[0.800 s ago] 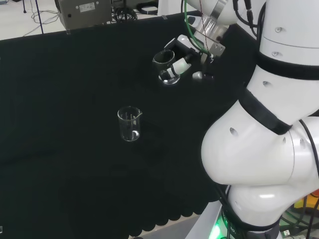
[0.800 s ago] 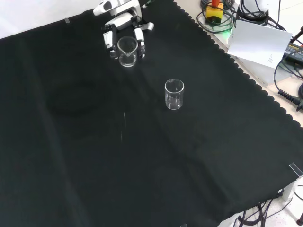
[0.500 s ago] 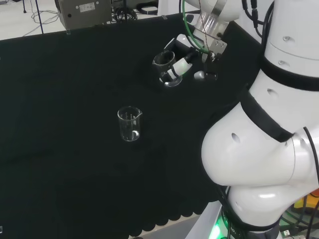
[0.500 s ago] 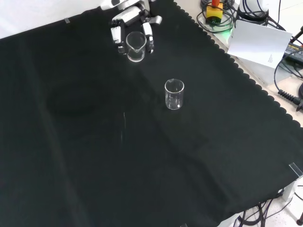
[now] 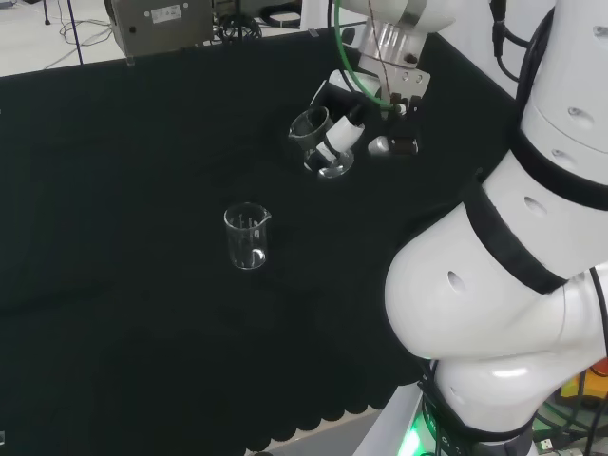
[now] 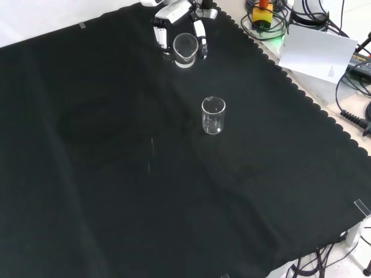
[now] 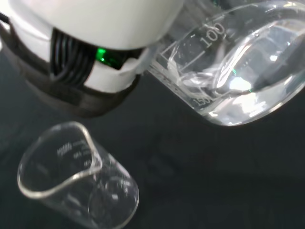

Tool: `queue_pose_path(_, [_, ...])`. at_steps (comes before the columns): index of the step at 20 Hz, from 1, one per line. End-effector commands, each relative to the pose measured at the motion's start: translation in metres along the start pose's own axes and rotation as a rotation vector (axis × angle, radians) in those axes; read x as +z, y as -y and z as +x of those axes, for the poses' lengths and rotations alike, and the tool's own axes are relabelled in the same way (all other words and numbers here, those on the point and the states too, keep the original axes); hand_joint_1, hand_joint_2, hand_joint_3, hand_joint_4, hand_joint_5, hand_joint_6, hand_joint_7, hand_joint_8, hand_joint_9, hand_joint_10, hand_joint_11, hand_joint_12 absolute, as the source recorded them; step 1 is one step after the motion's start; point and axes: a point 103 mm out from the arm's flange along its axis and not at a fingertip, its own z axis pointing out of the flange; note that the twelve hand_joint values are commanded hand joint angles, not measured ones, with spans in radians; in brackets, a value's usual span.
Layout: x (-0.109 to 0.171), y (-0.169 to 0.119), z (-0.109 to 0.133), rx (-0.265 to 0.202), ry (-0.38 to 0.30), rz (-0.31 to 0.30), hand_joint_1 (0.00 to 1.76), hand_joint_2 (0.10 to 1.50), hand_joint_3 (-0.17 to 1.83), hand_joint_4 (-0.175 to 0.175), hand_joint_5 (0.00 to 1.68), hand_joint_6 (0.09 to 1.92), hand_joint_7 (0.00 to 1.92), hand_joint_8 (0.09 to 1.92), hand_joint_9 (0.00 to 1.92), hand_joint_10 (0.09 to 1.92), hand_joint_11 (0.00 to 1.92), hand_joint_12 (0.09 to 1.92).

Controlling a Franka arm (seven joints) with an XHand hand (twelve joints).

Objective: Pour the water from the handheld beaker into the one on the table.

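Up near the top centre of the front view, the black and white hand (image 6: 181,22) has its fingers curled round a small clear glass beaker (image 6: 185,50), tilted in the head view. Below it, mid-frame, a second clear glass beaker (image 6: 213,116) stands upright on the black cloth (image 6: 116,174).

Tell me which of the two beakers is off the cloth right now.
The beaker in the hand, the held beaker, near the cloth's far edge in the front view. The other beaker stands upright alone mid-cloth.
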Motion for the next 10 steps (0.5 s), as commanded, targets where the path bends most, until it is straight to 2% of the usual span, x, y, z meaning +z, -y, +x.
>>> queue_pose_path(1, [0.014, 0.011, 0.033, 0.002, 0.11, 0.115, 1.43, 0.73, 0.39, -0.175, 1.39, 0.31, 1.38, 0.41, 1.58, 0.09, 1.29, 0.65])
queue_pose_path(5, [0.029, 0.01, 0.046, -0.015, 0.147, 0.161, 1.43, 0.73, 0.4, -0.175, 1.39, 0.31, 1.38, 0.4, 1.58, 0.09, 1.29, 0.65])
queue_pose_path(10, [0.044, 0.008, 0.053, -0.01, 0.182, 0.2, 1.43, 0.72, 0.41, -0.175, 1.4, 0.31, 1.39, 0.39, 1.58, 0.09, 1.29, 0.64])
